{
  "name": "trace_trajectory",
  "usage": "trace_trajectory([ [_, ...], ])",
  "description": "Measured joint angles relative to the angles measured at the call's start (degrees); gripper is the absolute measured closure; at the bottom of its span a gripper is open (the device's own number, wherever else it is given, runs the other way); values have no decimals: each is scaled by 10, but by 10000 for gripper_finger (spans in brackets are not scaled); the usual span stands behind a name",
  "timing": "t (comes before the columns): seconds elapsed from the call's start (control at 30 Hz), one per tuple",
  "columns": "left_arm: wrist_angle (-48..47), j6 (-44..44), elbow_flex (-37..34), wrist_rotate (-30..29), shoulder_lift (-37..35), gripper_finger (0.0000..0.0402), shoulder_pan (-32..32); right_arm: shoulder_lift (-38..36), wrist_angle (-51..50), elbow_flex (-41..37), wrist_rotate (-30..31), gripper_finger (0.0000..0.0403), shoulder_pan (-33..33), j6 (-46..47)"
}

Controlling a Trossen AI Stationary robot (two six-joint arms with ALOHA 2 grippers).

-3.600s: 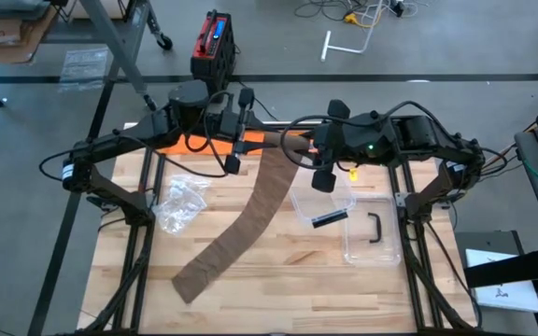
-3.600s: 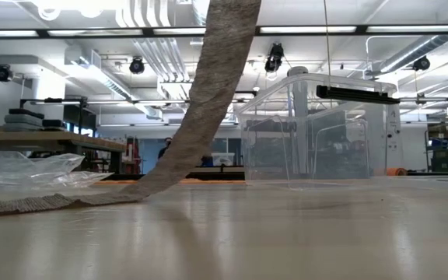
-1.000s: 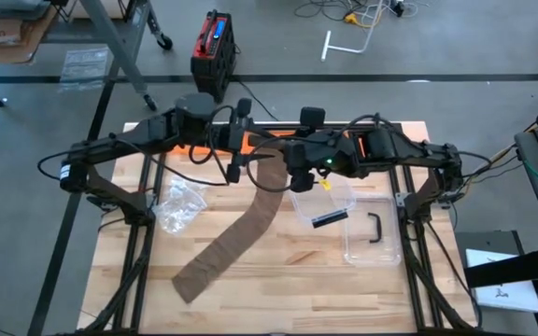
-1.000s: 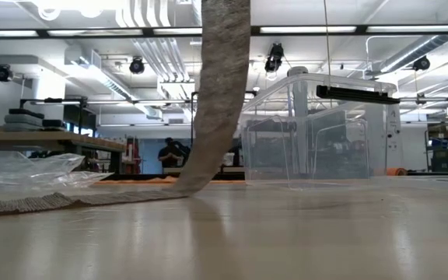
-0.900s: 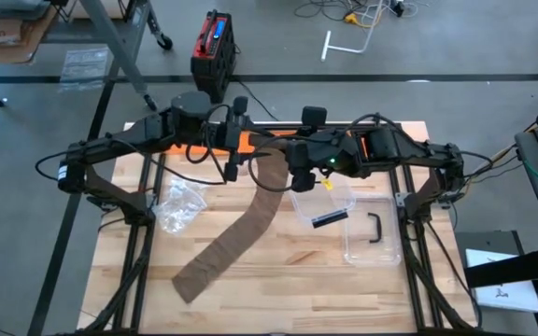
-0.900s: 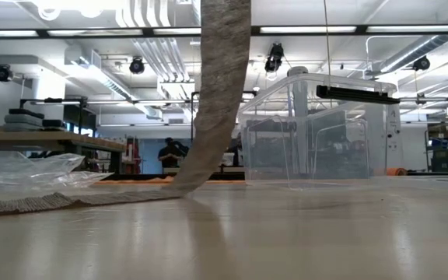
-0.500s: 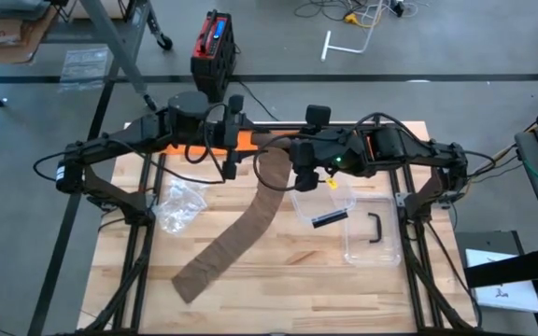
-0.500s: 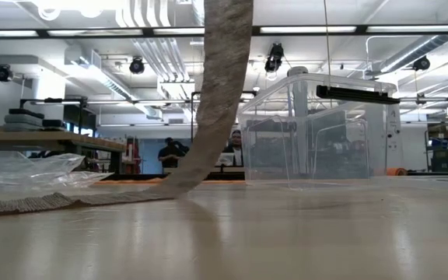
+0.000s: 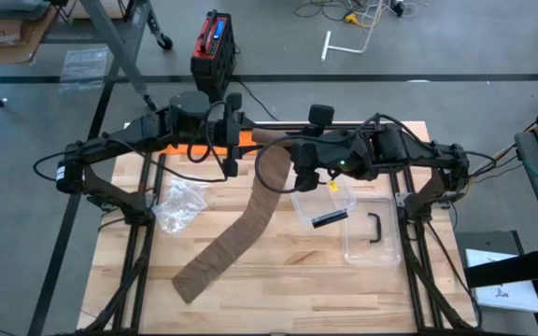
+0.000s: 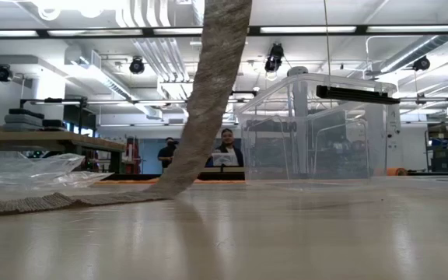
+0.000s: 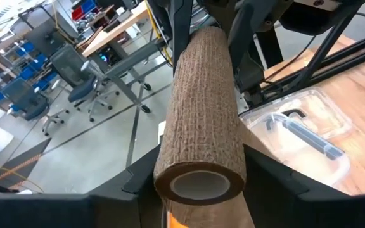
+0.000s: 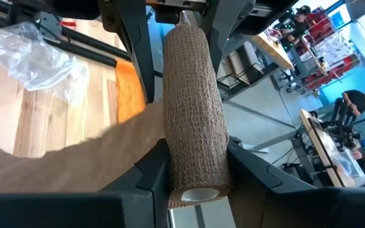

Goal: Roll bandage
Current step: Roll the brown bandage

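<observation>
A brown bandage roll hangs high over the table's far middle, between my two grippers. My left gripper is open around its left end and my right gripper is shut on its right end. From the roll an unrolled strip drops slanting toward the table's near left. The strip's free end lies flat on the wood. In the low view the strip rises out of the picture's top. My left gripper has the roll's left end loose between its two fingers, one on either curved side. The fingers come about level from the table's left and lie along the roll. The roll is lifted clear and the strip hangs below it. My right gripper pinches the roll's right end between its two fingers, one on either curved side. The fingers come from the table's right, slanting a little downward, along the roll. The roll is clear of the table.
A crumpled clear plastic bag lies left of the strip. A clear lidded box with a dark bar on its rim stands at the right. An orange piece lies under the grippers. People show in the room behind.
My right gripper has kept hold of the roll, my left has opened, and both have stayed almost in place. The hanging strip slants a little less now. The spot where it leaves the table has shifted toward the table's right, so a little less strip is lifted. The free end has stayed where it was.
</observation>
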Motion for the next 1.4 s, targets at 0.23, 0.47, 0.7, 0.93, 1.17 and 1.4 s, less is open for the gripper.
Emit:
trace_trajectory([
  [0.23,0,-30,0,0,0,236,0,0,10,0,9,294,0,-6],
  [0.47,0,-94,0,1,-1,242,0,1,21,-1,11,291,0,-14],
  [0.7,-2,-109,0,4,-3,247,0,1,54,0,14,292,4,-36],
  [0.93,1,-113,0,36,-14,236,-1,1,52,8,9,296,6,-36],
  [1.17,6,-144,0,49,-26,220,0,1,53,8,8,291,6,-39],
  [1.4,-12,-161,1,52,-35,207,0,1,46,8,4,296,16,-38],
])
